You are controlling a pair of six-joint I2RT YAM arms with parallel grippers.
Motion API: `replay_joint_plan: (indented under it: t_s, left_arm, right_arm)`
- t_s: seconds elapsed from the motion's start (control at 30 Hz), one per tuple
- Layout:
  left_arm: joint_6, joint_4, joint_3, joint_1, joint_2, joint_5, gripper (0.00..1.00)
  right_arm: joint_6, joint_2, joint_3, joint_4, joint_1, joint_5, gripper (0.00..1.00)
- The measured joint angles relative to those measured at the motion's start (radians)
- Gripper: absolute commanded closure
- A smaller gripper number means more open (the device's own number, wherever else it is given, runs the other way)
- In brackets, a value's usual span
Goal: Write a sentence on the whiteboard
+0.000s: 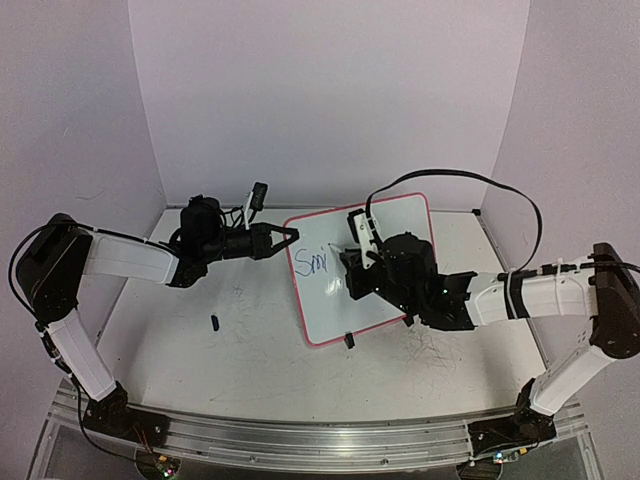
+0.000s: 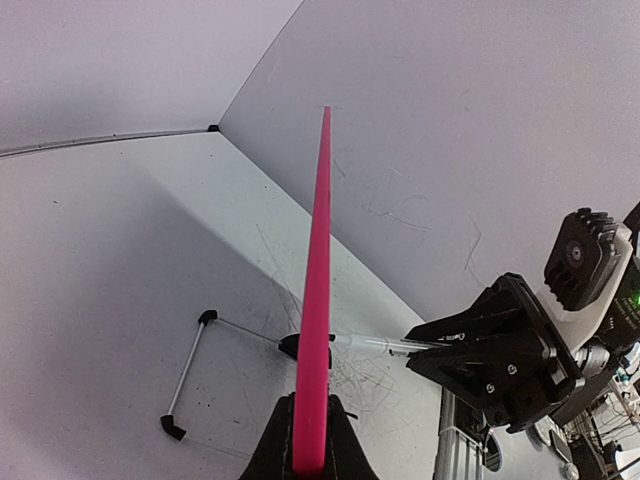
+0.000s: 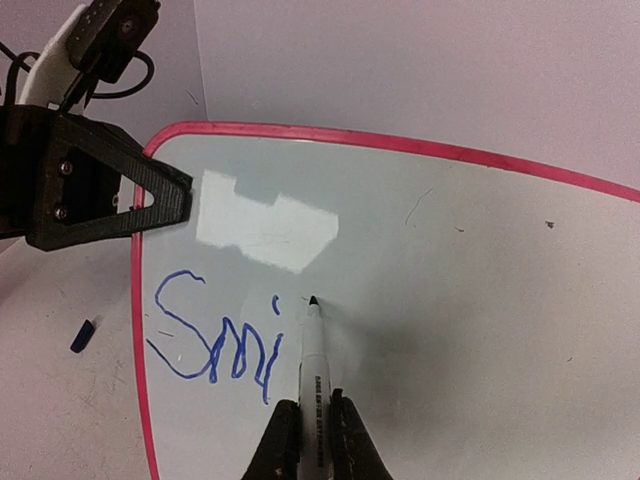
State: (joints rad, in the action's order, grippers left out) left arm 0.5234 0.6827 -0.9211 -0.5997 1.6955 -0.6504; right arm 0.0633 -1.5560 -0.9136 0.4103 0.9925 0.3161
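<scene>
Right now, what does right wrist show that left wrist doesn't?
Right wrist only: the whiteboard face, the sentence, just blue "Smi", the marker tip at the board, a small dark cap-like piece on the table. Left wrist only: the board edge-on, its wire stand behind. Both: left gripper clamping the rim, right gripper holding the marker.

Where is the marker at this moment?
In the right wrist view, the marker stands at bottom centre, held in the jaws of the right gripper, with its tip on the whiteboard just right of the blue "Smi".
</scene>
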Motion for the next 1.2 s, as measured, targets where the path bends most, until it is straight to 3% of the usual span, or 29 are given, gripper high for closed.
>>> replay_joint_plan:
  t_s: [1.2]
  left_arm:
    - [0.000,-0.001,0.000,0.000,0.000,0.002,1.00]
  right_arm:
    - [0.039,-0.009,0.040,0.037,0.014,0.001,1.00]
